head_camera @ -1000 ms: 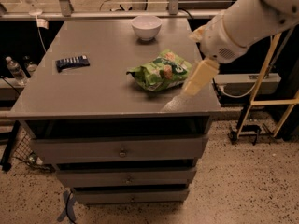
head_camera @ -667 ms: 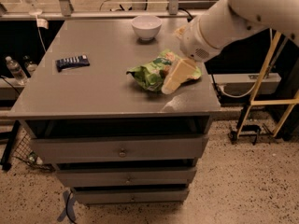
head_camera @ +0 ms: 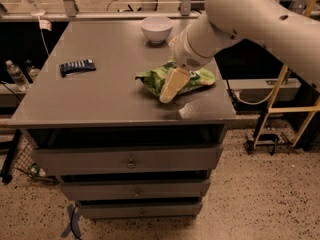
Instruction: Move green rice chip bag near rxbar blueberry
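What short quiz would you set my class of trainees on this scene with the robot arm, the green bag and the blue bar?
1. True or false: the rxbar blueberry touches the green rice chip bag.
2. Where is the gripper? A at the bar; B down at the bag; C raised high above the table.
3. Fill in: behind the bag, near the back of the table, stands a white ____.
Key: 1 false, the bar lies well apart from the bag, across the table; 2 B; 3 bowl.
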`<state>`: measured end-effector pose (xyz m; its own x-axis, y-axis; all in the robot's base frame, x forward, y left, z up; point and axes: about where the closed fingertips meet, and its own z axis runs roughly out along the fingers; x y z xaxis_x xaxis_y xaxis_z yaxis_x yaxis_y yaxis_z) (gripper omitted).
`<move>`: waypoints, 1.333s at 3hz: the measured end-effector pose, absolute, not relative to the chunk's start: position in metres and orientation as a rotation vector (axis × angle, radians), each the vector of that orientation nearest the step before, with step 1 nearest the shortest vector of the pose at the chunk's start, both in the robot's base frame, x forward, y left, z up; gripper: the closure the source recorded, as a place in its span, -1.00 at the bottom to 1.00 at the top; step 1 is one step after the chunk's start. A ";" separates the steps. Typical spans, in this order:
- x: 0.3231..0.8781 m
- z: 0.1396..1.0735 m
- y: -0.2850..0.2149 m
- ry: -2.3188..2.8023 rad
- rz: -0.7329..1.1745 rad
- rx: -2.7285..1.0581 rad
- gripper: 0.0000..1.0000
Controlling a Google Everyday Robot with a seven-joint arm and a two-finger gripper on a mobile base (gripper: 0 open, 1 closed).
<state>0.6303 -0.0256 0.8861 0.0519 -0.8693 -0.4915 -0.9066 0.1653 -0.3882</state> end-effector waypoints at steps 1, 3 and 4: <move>0.632 0.871 -0.022 1.810 0.054 -1.718 -0.66; 0.639 0.874 -0.018 1.770 0.065 -1.719 0.62; 0.641 0.907 -0.011 1.677 0.056 -1.692 0.99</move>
<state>0.6414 -0.0107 0.9066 0.1445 -0.8462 -0.5130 -0.8783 0.1291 -0.4603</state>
